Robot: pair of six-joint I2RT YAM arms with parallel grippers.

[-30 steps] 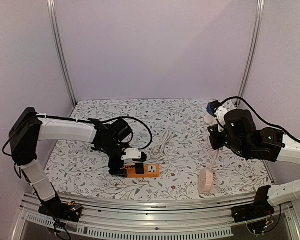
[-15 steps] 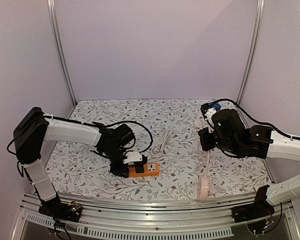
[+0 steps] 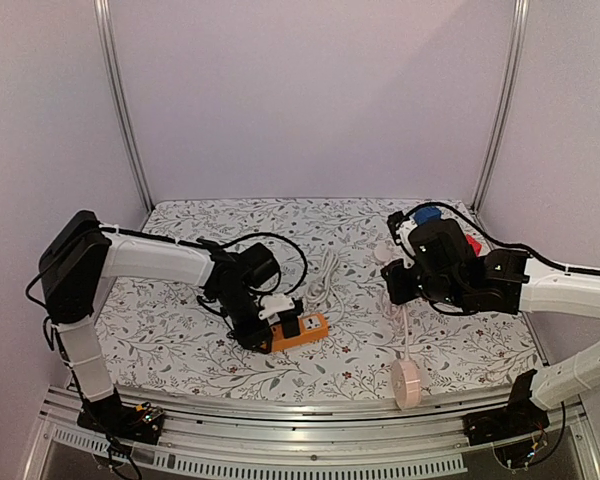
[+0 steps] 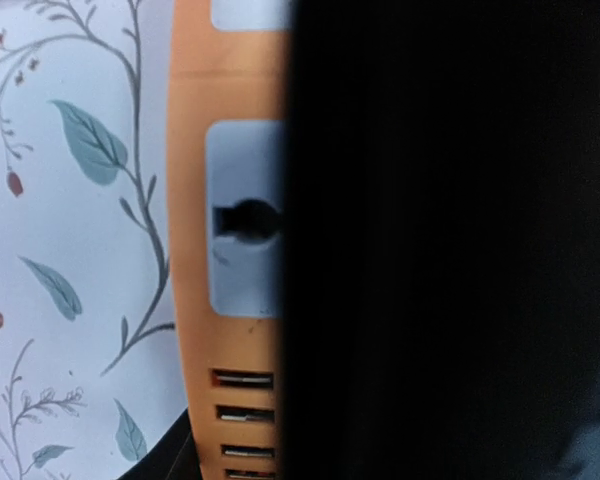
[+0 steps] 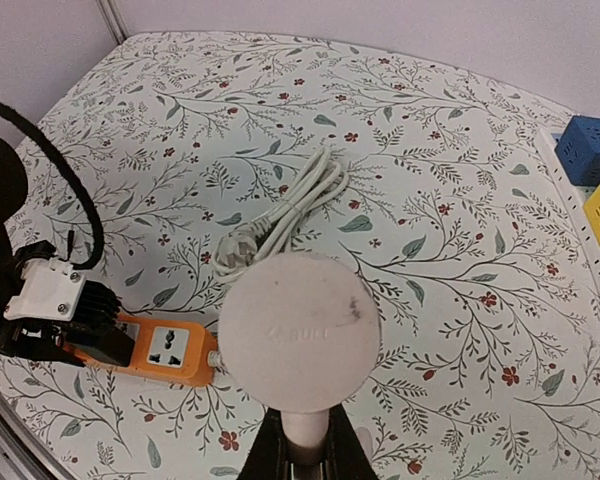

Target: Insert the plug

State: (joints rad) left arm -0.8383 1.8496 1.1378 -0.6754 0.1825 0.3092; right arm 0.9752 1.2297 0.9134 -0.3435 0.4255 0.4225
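Left end effector (image 3: 268,318) on orange strip (image 3: 308,328); right end effector (image 3: 402,300) grips disc (image 3: 408,384).

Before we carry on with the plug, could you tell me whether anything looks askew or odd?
Nothing spilled or damaged. The orange power strip lies at a slant to the table's front edge, the left gripper at its left end, and something dark blocks most of the left wrist view.

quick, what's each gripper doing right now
left gripper: closed on the orange power strip
right gripper: closed on the stem of the round white disc
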